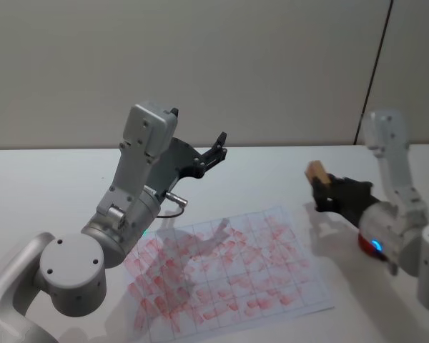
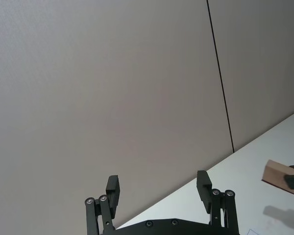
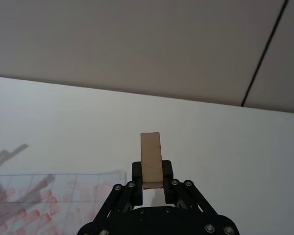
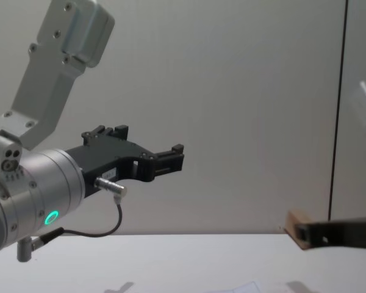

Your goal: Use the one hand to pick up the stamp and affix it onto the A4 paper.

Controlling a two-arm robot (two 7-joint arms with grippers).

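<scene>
In the head view the right gripper (image 1: 320,191) is clamped on the wooden stamp (image 1: 315,171) in the air just beyond the far right corner of the A4 paper (image 1: 229,275), a gridded sheet covered in red prints, while the left gripper (image 1: 216,151) hangs raised past the paper's far edge. In the left wrist view the left gripper's fingers (image 2: 112,190) stand apart with nothing between them. In the right wrist view the stamp (image 3: 151,159) stands upright between the closed fingers, and the chest view shows it (image 4: 297,235) above the white table (image 4: 171,262).

Head view looks down; chest low, level; both wrist views share stamp (image 3: 151,159).
</scene>
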